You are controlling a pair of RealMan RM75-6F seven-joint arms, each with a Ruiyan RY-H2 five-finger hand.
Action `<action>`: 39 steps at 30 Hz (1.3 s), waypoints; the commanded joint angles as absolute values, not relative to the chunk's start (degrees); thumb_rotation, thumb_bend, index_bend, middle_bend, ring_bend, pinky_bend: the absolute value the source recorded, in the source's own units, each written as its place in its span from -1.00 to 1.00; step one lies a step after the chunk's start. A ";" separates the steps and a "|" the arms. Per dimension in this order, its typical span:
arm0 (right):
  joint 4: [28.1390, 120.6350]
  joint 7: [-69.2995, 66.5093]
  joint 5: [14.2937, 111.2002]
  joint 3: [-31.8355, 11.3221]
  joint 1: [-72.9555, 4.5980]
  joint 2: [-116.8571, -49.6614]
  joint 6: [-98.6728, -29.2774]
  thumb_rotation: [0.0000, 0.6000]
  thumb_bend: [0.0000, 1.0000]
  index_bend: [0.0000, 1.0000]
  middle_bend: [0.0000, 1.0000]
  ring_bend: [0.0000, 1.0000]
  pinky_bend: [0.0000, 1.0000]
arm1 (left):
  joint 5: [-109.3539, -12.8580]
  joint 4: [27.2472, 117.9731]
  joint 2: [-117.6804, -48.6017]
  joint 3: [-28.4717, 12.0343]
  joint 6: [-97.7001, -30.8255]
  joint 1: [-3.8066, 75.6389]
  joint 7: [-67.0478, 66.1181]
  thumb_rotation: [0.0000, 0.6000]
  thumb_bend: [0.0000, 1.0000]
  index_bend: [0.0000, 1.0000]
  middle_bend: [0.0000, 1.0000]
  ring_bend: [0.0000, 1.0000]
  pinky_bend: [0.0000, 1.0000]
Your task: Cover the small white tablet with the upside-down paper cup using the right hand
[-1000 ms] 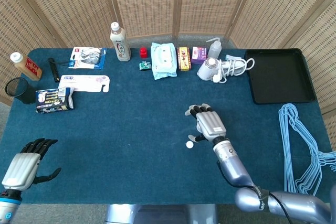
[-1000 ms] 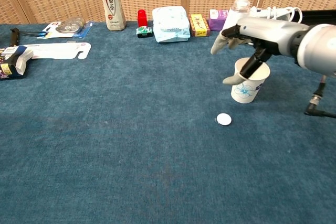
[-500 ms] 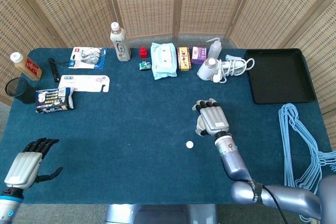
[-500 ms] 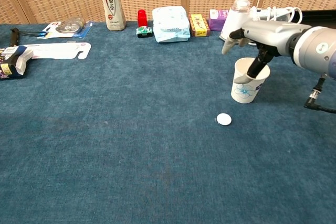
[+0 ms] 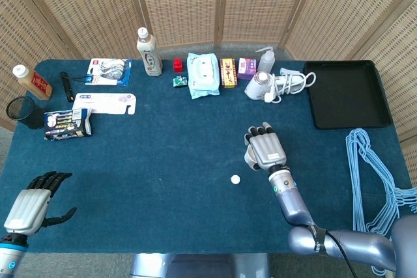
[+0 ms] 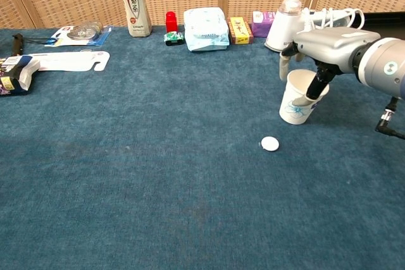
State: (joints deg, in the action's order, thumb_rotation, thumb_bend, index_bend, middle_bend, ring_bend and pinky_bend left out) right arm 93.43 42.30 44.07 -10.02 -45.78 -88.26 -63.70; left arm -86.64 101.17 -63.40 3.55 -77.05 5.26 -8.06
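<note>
The small white tablet lies flat on the blue cloth. Just behind and to the right of it stands the paper cup, mouth up and leaning slightly. My right hand is over the cup, its thumb against the near side and its fingers down the outer wall, pinching it. In the head view the hand hides most of the cup; only a white sliver shows. My left hand hovers at the near left corner, empty, fingers apart.
Along the back stand a bottle, a wipes pack, small boxes, a spray bottle and a white corded device. A black tray and blue hangers lie to the right. Packets lie at the left.
My right hand has shifted a little to the right and down, already at the cup before. The cup now leans slightly. The left hand and tablet have not moved.
</note>
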 commanded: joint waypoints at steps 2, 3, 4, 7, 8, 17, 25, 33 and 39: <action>92.85 43.78 44.25 -9.17 -46.25 -88.44 -63.68 0.85 -0.49 -0.15 -0.52 -0.51 -0.79 | -86.67 101.02 -63.47 3.56 -77.05 5.31 -7.90 0.15 -0.50 -0.68 -0.57 -0.72 -0.67; 92.77 43.94 44.12 -9.14 -46.37 -88.48 -63.55 0.85 -0.49 -0.14 -0.51 -0.50 -0.79 | -86.68 100.93 -63.48 3.58 -77.07 5.32 -7.82 0.15 -0.50 -0.68 -0.57 -0.72 -0.67; 92.70 44.17 44.08 -9.05 -46.47 -88.44 -63.47 0.85 -0.49 -0.13 -0.51 -0.50 -0.78 | -86.68 100.88 -63.48 3.57 -77.10 5.32 -7.78 0.16 -0.50 -0.68 -0.57 -0.72 -0.68; 92.59 45.02 44.18 -8.79 -46.77 -88.32 -63.56 0.85 -0.49 -0.13 -0.51 -0.50 -0.78 | -86.59 100.70 -63.46 3.56 -77.22 5.27 -7.57 0.15 -0.50 -0.68 -0.57 -0.72 -0.68; 92.63 45.06 44.09 -8.81 -46.81 -88.31 -63.54 0.85 -0.49 -0.13 -0.51 -0.50 -0.78 | -86.57 100.65 -63.47 3.57 -77.22 5.27 -7.52 0.15 -0.50 -0.68 -0.57 -0.72 -0.67; 91.60 45.14 44.15 -8.72 -47.40 -88.53 -62.91 0.85 -0.48 0.02 -0.42 -0.42 -0.76 | -86.45 100.32 -63.56 3.62 -77.14 5.36 -7.38 0.16 -0.50 -0.68 -0.57 -0.72 -0.68; 92.59 36.87 44.02 -11.64 -46.06 -87.22 -61.09 0.85 -0.48 0.06 -0.39 -0.38 -0.75 | -86.40 100.15 -63.43 3.63 -77.18 5.41 -7.27 0.15 -0.50 -0.68 -0.57 -0.72 -0.67; 94.87 21.25 40.57 -16.68 -43.67 -84.55 -54.37 0.85 -0.49 0.06 -0.38 -0.37 -0.76 | -86.39 100.27 -63.29 3.67 -77.15 5.48 -7.40 0.15 -0.50 -0.68 -0.57 -0.72 -0.67; 93.36 10.39 39.69 -18.11 -41.39 -84.77 -49.66 0.85 -0.49 0.04 -0.38 -0.38 -0.76 | -86.28 100.60 -63.12 3.81 -77.01 5.48 -7.65 0.16 -0.50 -0.68 -0.57 -0.72 -0.67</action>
State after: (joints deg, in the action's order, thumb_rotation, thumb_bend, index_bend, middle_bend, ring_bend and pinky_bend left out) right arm 93.90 15.23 40.67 -16.73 -42.98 -84.97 -52.51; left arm -86.27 100.61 -63.12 3.81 -77.02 5.48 -7.65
